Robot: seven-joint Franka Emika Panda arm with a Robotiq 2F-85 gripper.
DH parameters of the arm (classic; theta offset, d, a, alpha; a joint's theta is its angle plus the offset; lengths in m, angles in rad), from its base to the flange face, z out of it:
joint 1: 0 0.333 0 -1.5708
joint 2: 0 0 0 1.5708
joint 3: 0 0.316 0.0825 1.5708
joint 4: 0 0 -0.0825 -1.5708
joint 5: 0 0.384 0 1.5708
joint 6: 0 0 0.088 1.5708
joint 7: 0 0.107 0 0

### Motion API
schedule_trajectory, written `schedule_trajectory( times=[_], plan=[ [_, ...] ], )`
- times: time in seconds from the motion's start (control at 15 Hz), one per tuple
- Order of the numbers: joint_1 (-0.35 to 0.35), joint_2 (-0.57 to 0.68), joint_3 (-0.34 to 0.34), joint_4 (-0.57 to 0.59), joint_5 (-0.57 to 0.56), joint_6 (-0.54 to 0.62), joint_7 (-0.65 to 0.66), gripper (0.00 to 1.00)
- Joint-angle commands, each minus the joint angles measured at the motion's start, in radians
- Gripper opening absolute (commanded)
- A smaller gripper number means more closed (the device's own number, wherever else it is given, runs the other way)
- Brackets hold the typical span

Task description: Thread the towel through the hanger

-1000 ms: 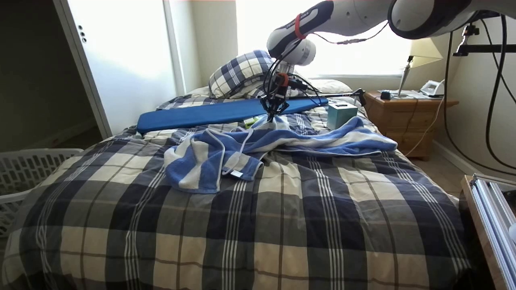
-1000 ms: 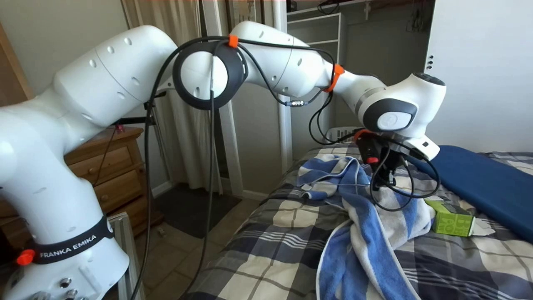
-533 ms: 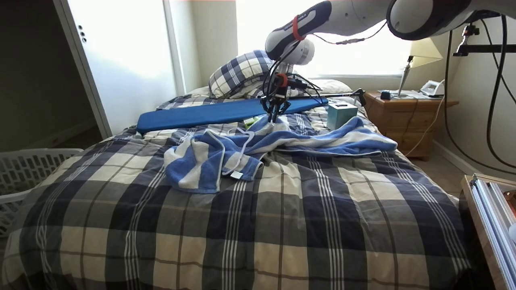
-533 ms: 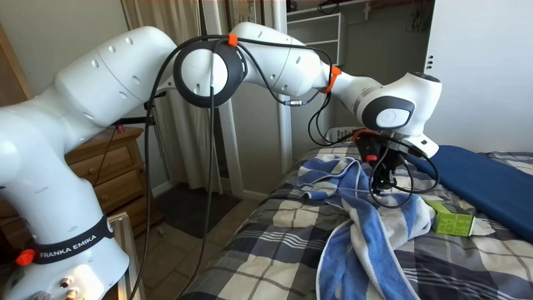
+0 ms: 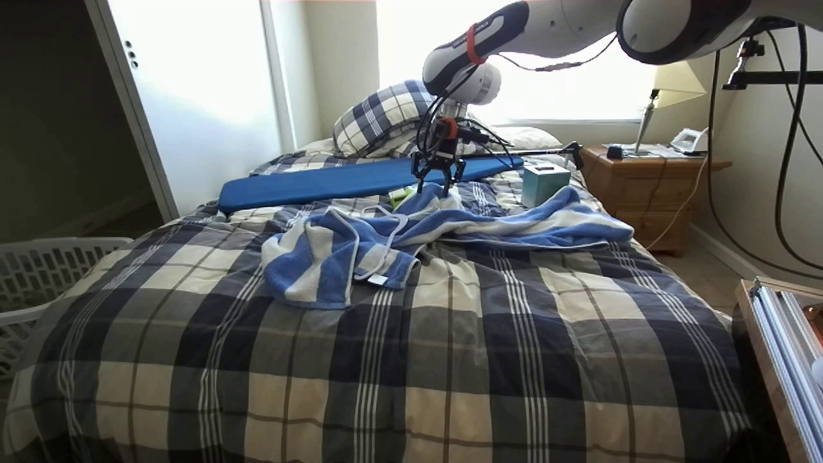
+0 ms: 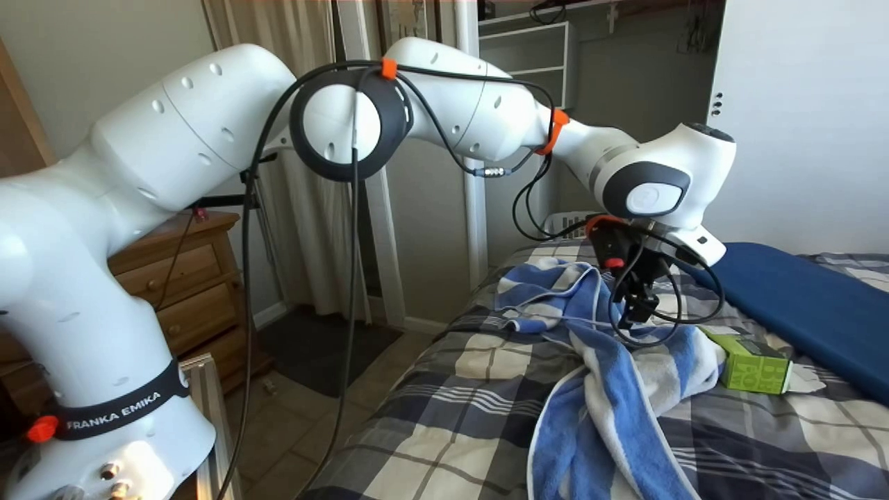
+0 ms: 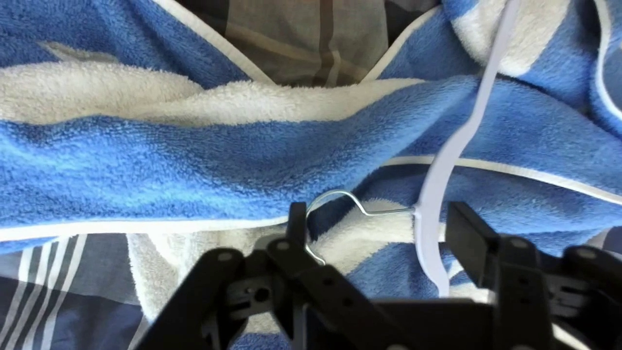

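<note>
A blue-and-white striped terry towel [image 5: 443,225] lies rumpled across a navy, grey and cream plaid comforter [image 5: 443,360], bunched into folds at its middle. A slim white plastic hanger [image 7: 430,199] with a bent silver wire hook [image 7: 388,212] rests on top of the towel; whether any of the cloth passes through it cannot be told. A small white rectangular tag [image 5: 377,278] lies at the towel's near edge, close to one end of the hanger.

The black two-fingered gripper [image 7: 376,221] points down just over the towel, its jaws spread well apart. In the wrist view part of the hook and of the hanger's body shows between them, the white plastic nearer the finger [image 7: 464,238] at the right of that view; whether either finger touches hanger or cloth is unclear. A jointed white robot arm [image 6: 451,104] carries the gripper in both exterior views.

A lime-green printed box [image 6: 753,368] sits just beside the towel. In an exterior view a teal cube-shaped box [image 5: 545,186] stands behind it, with a long blue fabric-covered ironing board [image 5: 321,183] and a plaid pillow [image 5: 386,119] farther back. A white slatted laundry basket [image 5: 71,242] stands by the comforter's edge. Across from it, a wooden nightstand [image 5: 627,180] bears a white iron [image 5: 690,140] and a cream-shaded lamp [image 5: 678,82].
</note>
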Motion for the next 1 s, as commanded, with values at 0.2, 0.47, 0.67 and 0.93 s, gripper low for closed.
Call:
schedule_trajectory(
  times=[0.2,0.47,0.67,0.93],
  plan=[
    [-0.011,0.05,-0.003,0.037,0.011,0.006,0.045,0.93],
    [-0.012,0.067,-0.002,0.044,0.009,0.013,0.04,0.6],
    [-0.01,0.074,-0.005,0.044,0.006,0.034,0.035,0.48],
    [-0.012,0.072,-0.006,0.035,0.005,0.086,0.028,0.42]
  ],
)
